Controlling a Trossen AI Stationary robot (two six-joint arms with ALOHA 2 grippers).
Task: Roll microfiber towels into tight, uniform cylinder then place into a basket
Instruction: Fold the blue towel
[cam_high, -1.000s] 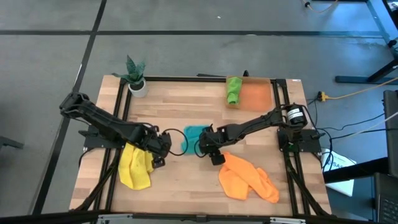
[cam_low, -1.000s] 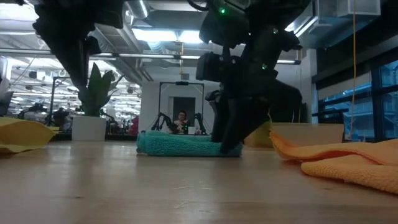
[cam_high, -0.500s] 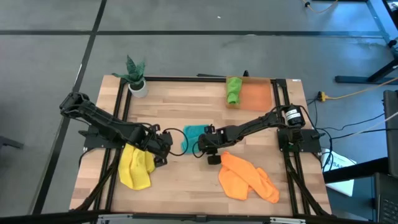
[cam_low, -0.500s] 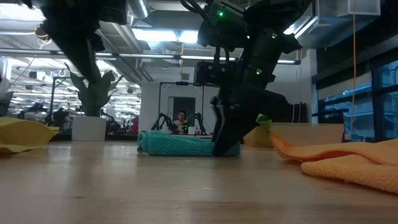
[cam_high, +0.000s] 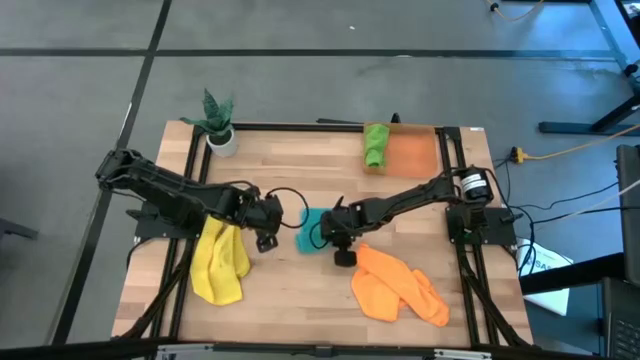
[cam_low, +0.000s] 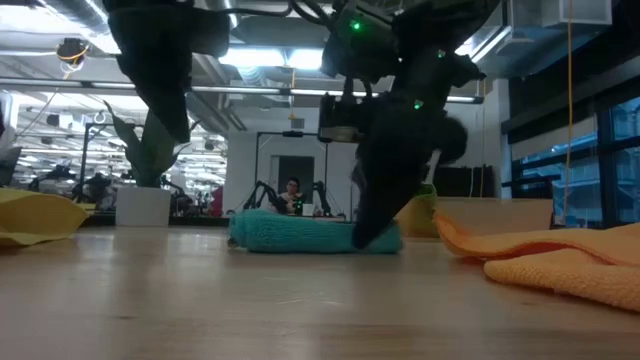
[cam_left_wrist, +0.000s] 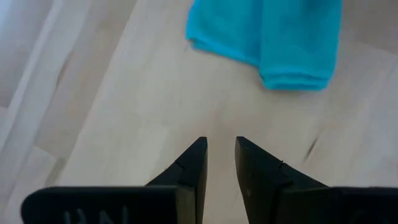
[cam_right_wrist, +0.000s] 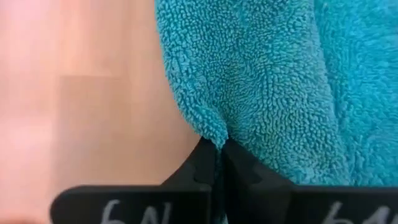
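Observation:
The teal towel lies flat on the table's middle, partly folded. My right gripper stands at its right side and is shut on its edge. My left gripper hovers just left of the towel, open by a narrow gap with nothing between its fingers. The yellow towel lies crumpled near the left and the orange towel near the right. A rolled green towel lies in the orange basket at the far right. My right gripper pinches the teal towel's right-hand edge between its two fingertips. The fingers slant down from the table's right. The cloth puckers where they meet, and the rest of the towel lies on the table.
A small potted plant stands at the far left corner. A black frame rail runs around the tabletop. Bare wood shows between the yellow and orange towels near the front edge.
My right gripper has rolled about its own axis and shut on the teal towel's edge. My left gripper has swung toward the table's right and far side, closer to the teal towel, its gap unchanged.

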